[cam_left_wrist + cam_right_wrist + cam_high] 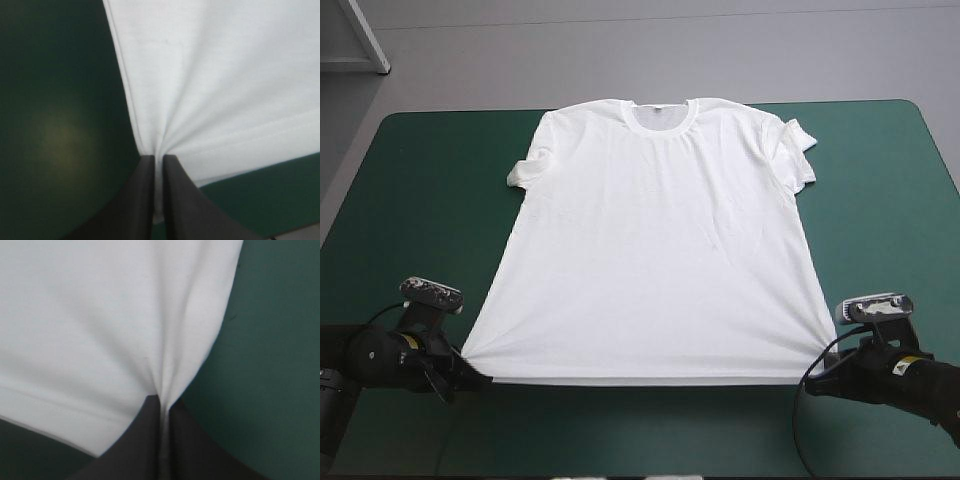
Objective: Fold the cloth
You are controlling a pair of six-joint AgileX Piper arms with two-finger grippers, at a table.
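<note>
The T-shirt (660,250) lies with its hem end held up off the teal-green surface (420,200). The left end effector (158,159) and right end effector (161,402) each clamp a corner of its hem (640,378), opposite the collar (665,115). The T-shirt is still being spread out. Next, both corners need lowering to the table, away from the collar, and letting go.

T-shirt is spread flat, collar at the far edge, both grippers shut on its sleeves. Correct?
No: the left gripper and right gripper are shut on the two hem corners of the T-shirt, not its sleeves, as the high view shows. Nor is it spread flat: its hem end is held up. The rest holds.
</note>
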